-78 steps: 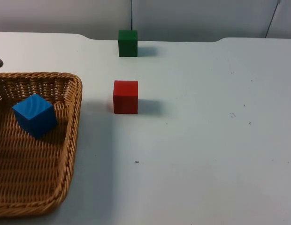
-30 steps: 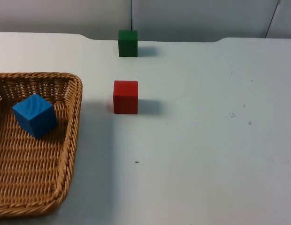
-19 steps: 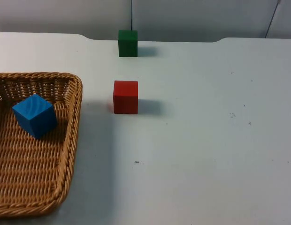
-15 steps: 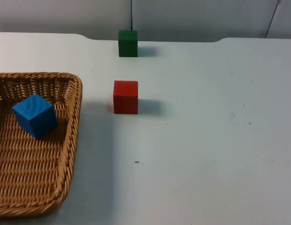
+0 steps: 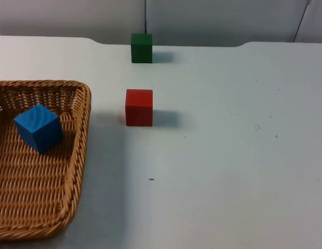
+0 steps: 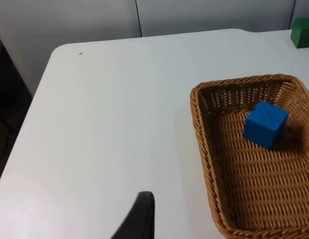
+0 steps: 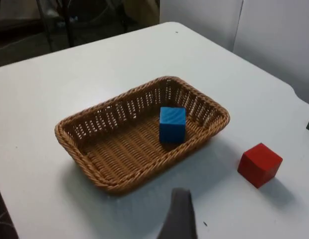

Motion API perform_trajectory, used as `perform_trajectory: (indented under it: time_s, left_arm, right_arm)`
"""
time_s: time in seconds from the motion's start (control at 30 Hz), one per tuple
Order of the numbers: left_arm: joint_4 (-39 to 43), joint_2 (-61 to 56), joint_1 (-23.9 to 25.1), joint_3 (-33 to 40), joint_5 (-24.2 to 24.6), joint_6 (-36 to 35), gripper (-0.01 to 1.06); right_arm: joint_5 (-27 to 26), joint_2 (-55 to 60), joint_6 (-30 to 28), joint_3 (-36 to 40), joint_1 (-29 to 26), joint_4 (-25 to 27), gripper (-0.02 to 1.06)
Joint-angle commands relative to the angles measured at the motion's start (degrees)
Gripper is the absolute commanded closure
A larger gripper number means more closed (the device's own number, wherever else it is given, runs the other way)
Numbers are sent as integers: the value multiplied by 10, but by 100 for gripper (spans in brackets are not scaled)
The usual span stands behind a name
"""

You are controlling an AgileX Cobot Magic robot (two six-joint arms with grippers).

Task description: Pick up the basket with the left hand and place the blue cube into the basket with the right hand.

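Nearest the camera in the top view, at the table's left side, sits the rectangular brown woven wicker basket (image 5: 72,171), resting flat on the white table top (image 5: 228,171). Its rim is free on every side that can be seen, with nothing gripping it. Inside it, toward its far end, lies the bright blue wooden cube (image 5: 38,127), turned a little so that one corner faces forward; it rests on the basket's woven floor, close to the far wall but apart from the right-hand wall.

From the left wrist camera the same basket (image 6: 204,149) lies well away from the left gripper (image 6: 139,219), of which a single black fingertip can be made out above bare table; how far its jaws stand apart I cannot tell, and it has hold of nothing visible. The blue cube (image 6: 264,124) is seen sitting in the basket.

From the right wrist camera the right gripper (image 7: 178,216) likewise shows one grey-black fingertip, raised above the table short of the basket (image 7: 94,164); its jaw opening cannot be told either, and it carries nothing visible. The blue cube (image 7: 172,124) stands inside.

Farther back, just right of the basket's far corner, stands a red wooden cube (image 5: 138,107). Beyond it, near the table's far edge under the grey partition wall (image 5: 213,21), stands a dark green wooden cube (image 5: 141,47).
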Motion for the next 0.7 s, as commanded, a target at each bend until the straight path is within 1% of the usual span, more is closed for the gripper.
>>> perform_trajectory:
  time_s: [0.0, 0.03, 0.2, 0.23, 0.27, 0.37, 0.4, 0.57, 0.6, 0.63, 0.67]
  left_arm:
    - [3, -3, -1, 7, 2, -9, 15]
    - [-11, -3, -1, 16, 2, -13, 15]
    - [-17, -3, -1, 43, 2, -14, 15]
    - [-17, -3, -1, 58, 2, -15, 15]
    - [-17, -3, -1, 71, 0, -17, 15]
    - [-16, -3, -1, 72, -16, -18, 15]
    - [-16, -3, -1, 72, -16, -18, 15]
    - [-21, -3, -1, 76, -42, -18, 15]
    - [-21, -3, -1, 76, -42, -18, 15]
    - [-21, -3, -1, 77, -50, -18, 15]
    - [-21, -3, -1, 85, -59, -18, 15]
  right_arm:
    - [10, -7, 0, 1, 1, -10, 38]
    - [14, -12, 0, 1, 1, -11, 38]
    - [25, -35, 0, 1, 1, -15, 38]
    - [30, -46, 0, 1, 1, -17, 38]
    - [37, -57, 0, 1, 1, -19, 38]
    - [70, -88, 2, 1, 1, -28, 38]
    - [70, -88, 2, 1, 1, -28, 38]
    - [112, -150, 18, 1, 1, -41, 38]
    - [112, -150, 18, 1, 1, -41, 38]
    - [125, -165, 25, 1, 1, -47, 38]
    - [152, -184, 33, 1, 1, -56, 38]
